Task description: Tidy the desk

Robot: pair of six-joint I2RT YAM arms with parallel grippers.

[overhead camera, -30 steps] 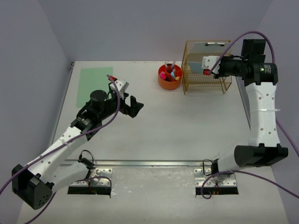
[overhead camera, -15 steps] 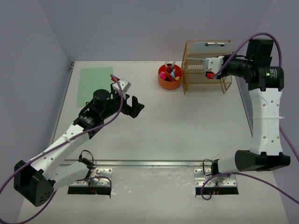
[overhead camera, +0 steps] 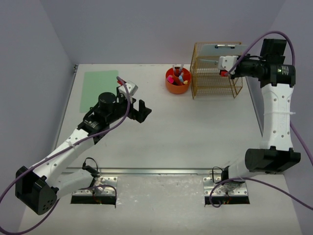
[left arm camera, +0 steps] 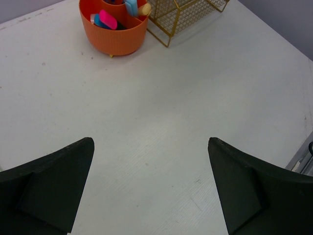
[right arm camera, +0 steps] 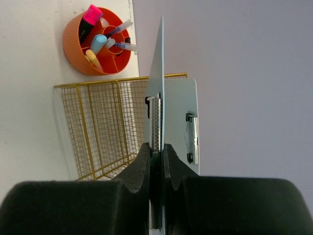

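The desk (overhead camera: 195,132) is a white tabletop between lavender panels. My right gripper (overhead camera: 222,68) hovers over the gold wire rack (overhead camera: 215,83) at the back right. In the right wrist view it (right arm camera: 156,152) is shut on a thin pale-blue clipboard (right arm camera: 160,63), seen edge-on with its metal clip. A second clipboard (right arm camera: 181,112) stands behind it in the rack (right arm camera: 98,127). My left gripper (overhead camera: 142,111) is open and empty above the bare desk (left arm camera: 171,98) left of centre.
An orange pen cup (overhead camera: 177,81) with markers stands left of the rack; it also shows in the left wrist view (left arm camera: 115,36) and the right wrist view (right arm camera: 80,44). A green sheet (overhead camera: 99,89) lies flat at the back left. A metal rail (overhead camera: 156,171) runs along the front edge.
My right gripper has risen and drawn back to the right over the rack, with the clipboard in it. The left arm has barely moved.
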